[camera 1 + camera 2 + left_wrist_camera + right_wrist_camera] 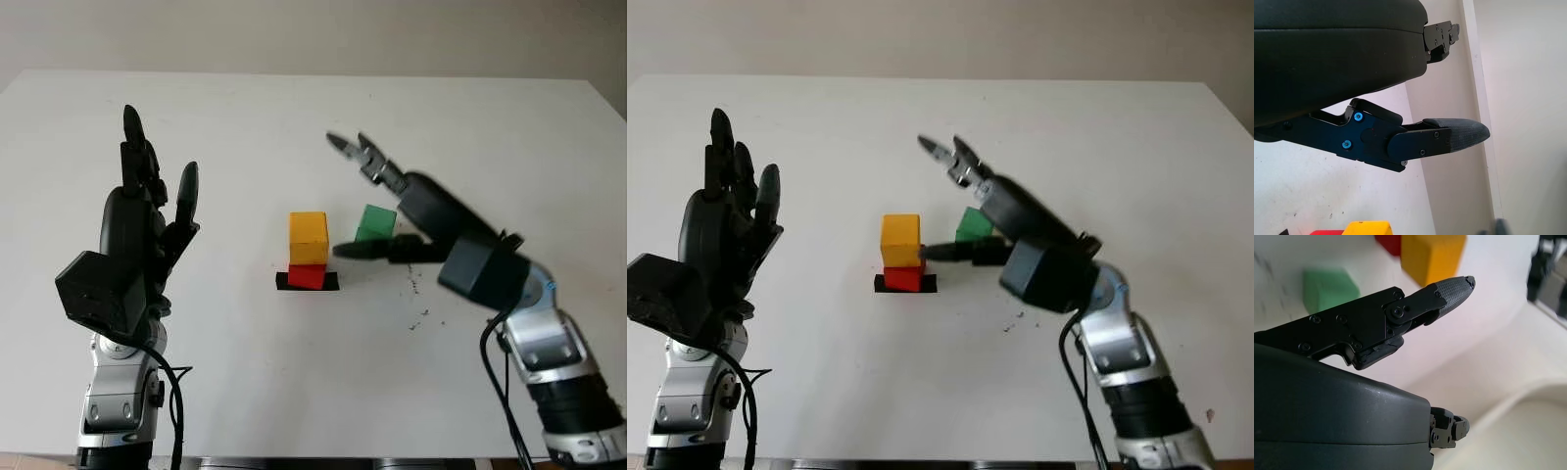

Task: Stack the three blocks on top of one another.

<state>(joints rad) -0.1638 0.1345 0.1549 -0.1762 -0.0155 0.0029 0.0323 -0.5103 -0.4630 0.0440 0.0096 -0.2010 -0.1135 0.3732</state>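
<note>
Raised at the near edge of the white bench (294, 392), the robot's left hand (147, 220) is upright, released and holding nothing, well apart from the blocks. Across from it, the right hand (392, 211) reaches high over the bench, also released and grasping nothing; its thumb (358, 250) stretches toward the stack, and its other two fingers (358, 152) point away beyond the green block.

Three blocks are in play, one of each colour. One yellow block (308, 238) sits squarely on one red block (306, 277), which rests on a single strip of black tape (330, 283) stuck to the bench. One green block (375, 223) stands alone on the bench, below the right hand, outside the gap between the thumb and the two extended fingers, and close to the stack without touching it.

By this showing, the job looks two-thirds complete: two blocks are stacked and one is left. What appears to remain is for the right hand, the nearer of the two, to close on the green block and set it on the yellow one.
</note>
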